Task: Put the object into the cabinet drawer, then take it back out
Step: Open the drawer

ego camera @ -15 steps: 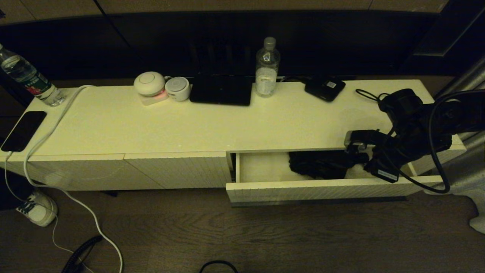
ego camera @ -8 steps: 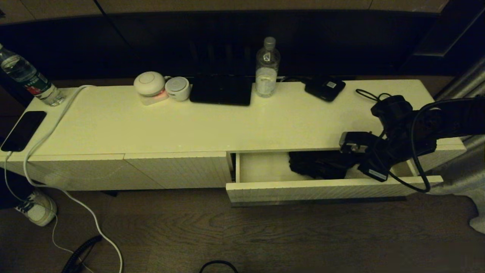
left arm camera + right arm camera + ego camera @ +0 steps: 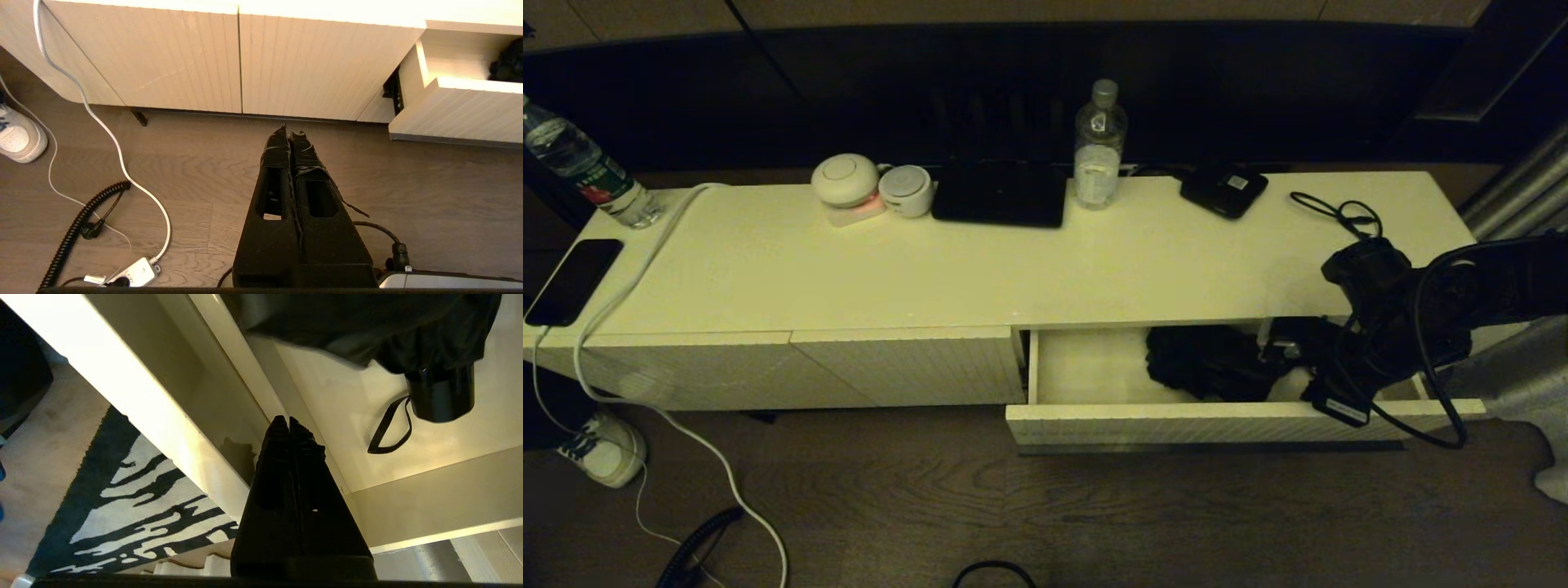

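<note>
- The bundle (image 3: 1209, 361) lies inside the open drawer (image 3: 1217, 421), toward its middle.
- The right gripper (image 3: 289, 420) sits in the drawer beside the bundle, jaws pressed together, holding nothing.
- To lift it out well: spread the jaws, then pinch a thick fold, not the loose strap (image 3: 386, 428).
- The left gripper (image 3: 291, 132) hangs over the floor, left of the drawer, jaws together.

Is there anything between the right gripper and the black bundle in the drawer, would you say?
Nothing visible. The right gripper, shut, is inside the open drawer, with only bare drawer floor between it and the black bundle.
</note>
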Robot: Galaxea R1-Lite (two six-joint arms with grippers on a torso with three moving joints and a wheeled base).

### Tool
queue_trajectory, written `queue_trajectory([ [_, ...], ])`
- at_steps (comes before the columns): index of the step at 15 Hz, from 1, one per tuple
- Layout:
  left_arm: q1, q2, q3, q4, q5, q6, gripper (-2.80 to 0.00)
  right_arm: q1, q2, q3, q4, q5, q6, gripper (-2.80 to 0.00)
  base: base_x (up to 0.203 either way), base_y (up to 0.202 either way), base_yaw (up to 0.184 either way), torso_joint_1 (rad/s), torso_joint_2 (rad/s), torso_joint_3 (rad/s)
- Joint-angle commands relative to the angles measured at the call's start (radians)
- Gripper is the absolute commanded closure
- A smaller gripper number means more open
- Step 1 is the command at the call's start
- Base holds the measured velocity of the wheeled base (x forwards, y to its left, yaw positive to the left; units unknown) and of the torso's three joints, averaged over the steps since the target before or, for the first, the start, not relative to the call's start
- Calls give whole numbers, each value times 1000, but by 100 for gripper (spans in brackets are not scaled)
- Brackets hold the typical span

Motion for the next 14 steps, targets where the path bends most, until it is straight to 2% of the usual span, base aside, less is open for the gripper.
queue_trajectory([
  [1,1,-2,0,0,0,-1,0,2,-35,37,19,2,-5,0,0,0,0,0,0,0],
  [5,1,-2,0,0,0,-1,0,2,-92,112,126,29,-22,0,0,0,0,0,0,0],
  [7,1,-2,0,0,0,-1,0,2,-105,144,142,32,-45,0,0,0,0,0,0,0],
  [14,1,-2,0,0,0,-1,0,8,-114,218,150,40,-49,0,0,0,0,0,0,0],
])
